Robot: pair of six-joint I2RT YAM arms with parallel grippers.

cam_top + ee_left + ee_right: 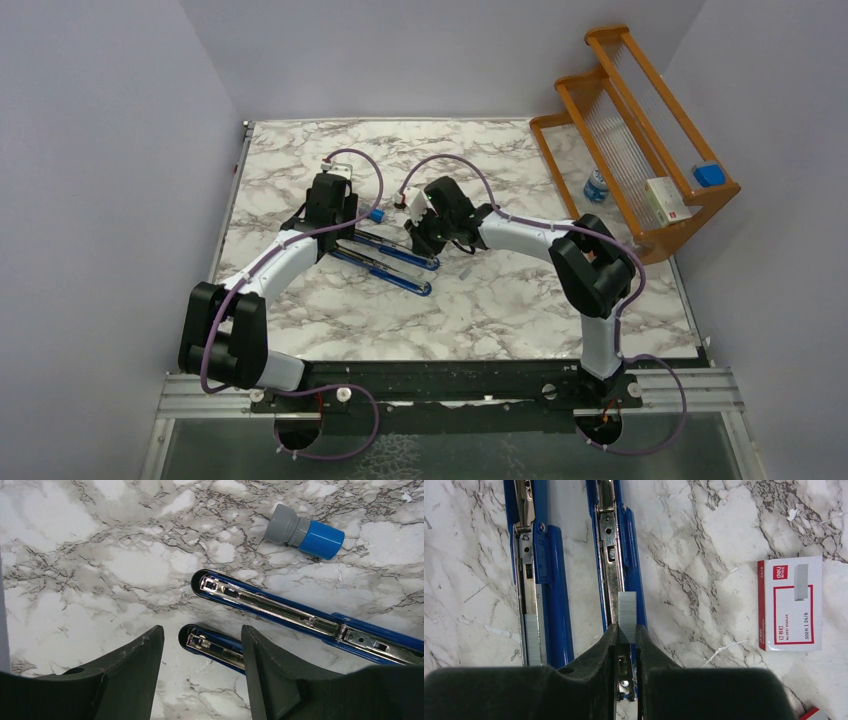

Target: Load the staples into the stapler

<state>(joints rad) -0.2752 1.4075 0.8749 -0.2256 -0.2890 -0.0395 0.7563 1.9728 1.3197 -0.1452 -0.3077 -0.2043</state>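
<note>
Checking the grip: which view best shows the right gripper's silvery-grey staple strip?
Right wrist view: the silvery-grey staple strip sits pinched in the right gripper over the blue stapler. Top view: not visible. Left wrist view: absent.

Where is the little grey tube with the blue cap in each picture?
Top external: the small grey cylinder with blue cap lies mid-table, just beyond the stapler.
Left wrist: the cylinder is at the upper right, on the marble.
Right wrist: not in it.
Shared landmark: the open blue metal stapler, seen in all three views.
</note>
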